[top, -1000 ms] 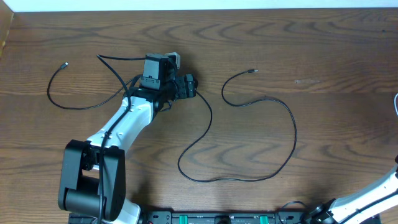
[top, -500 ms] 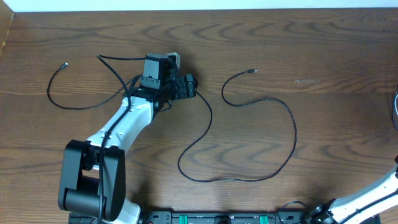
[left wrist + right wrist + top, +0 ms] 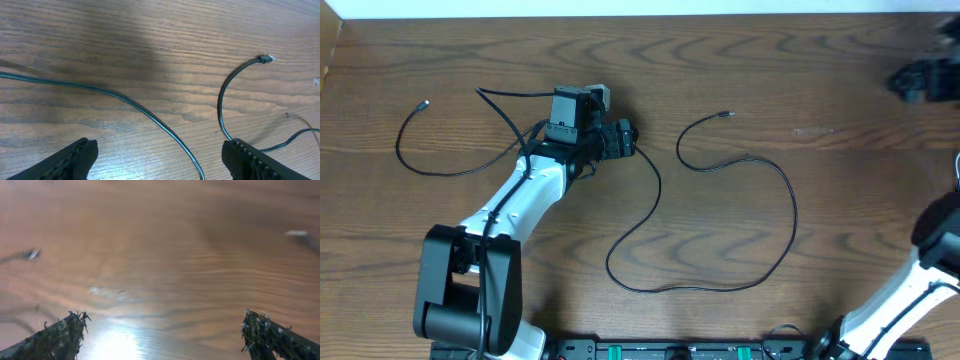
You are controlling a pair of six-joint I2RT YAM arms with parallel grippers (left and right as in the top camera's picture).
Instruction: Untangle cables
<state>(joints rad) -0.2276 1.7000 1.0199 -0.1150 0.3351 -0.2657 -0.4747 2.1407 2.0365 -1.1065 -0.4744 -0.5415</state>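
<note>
A dark brown wooden table [image 3: 440, 60] with strong grain fills the overhead view. A thin white strip [image 3: 620, 8] runs beyond its far edge, and a black rail with green parts [image 3: 670, 350] lies along its near edge. The right wrist view shows a bright patch of glare on the wood below the fingers.

The white-and-black left arm [image 3: 520, 200] reaches from the near-left corner toward the table's middle. The right arm [image 3: 920, 280] rises at the near-right corner, partly out of frame.

The left gripper [image 3: 625, 138] hangs low over the wood with its fingers [image 3: 75, 160] spread wide, holding nothing. The right gripper [image 3: 923, 78] is a blurred dark shape at the far right, well apart from the long black cable. Its fingers [image 3: 60, 335] are also spread wide over bare wood.

The long black cable [image 3: 790, 220] runs on beneath the left gripper, sweeps toward the near edge and loops back up on the gripper's right. In the left wrist view a strand of it lies on the wood between the open fingers, unpinched. Its plug [image 3: 265, 59] lies ahead and to the right of that gripper.

The same cable's other end curves well to the left gripper's left and passes behind the left arm. Its tip [image 3: 425, 103] lies free.
</note>
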